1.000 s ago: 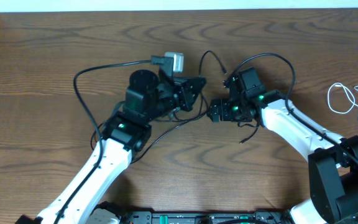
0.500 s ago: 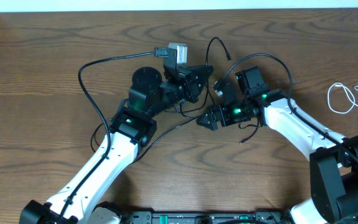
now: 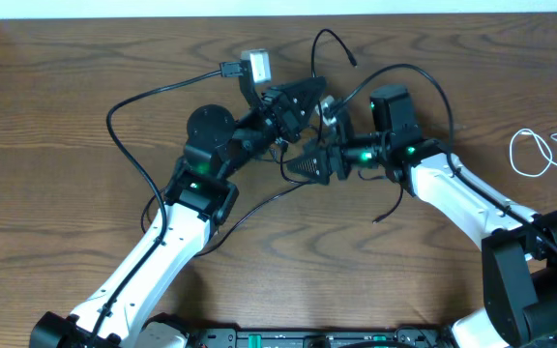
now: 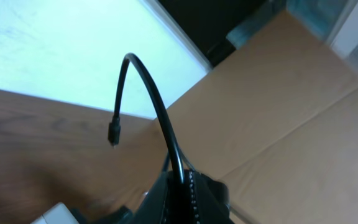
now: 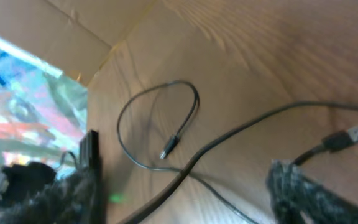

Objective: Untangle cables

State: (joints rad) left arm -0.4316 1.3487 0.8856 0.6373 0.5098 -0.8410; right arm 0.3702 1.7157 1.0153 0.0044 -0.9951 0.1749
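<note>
The black cable (image 3: 329, 35) arcs up from my left gripper (image 3: 312, 93), which is shut on it above the middle of the table. In the left wrist view the black cable (image 4: 157, 102) rises from between the closed jaws (image 4: 183, 186), and its plug end (image 4: 113, 134) hangs free. My right gripper (image 3: 296, 164) stands open just below the left one, pointing left. The right wrist view shows the right gripper (image 5: 188, 199) wide apart over a thin black loop with a plug (image 5: 169, 148), touching nothing. The white cable (image 3: 538, 155) lies coiled at the far right.
A thick black arm wire (image 3: 124, 111) loops out to the left of the left arm. Another thick wire (image 5: 229, 144) crosses under the right gripper, and a USB plug (image 5: 353, 132) lies to its right. A cardboard box (image 4: 278, 93) stands beyond the table.
The left gripper has risen toward the far edge, carrying the black cable with it. The right gripper has swung left to just under the left one.
</note>
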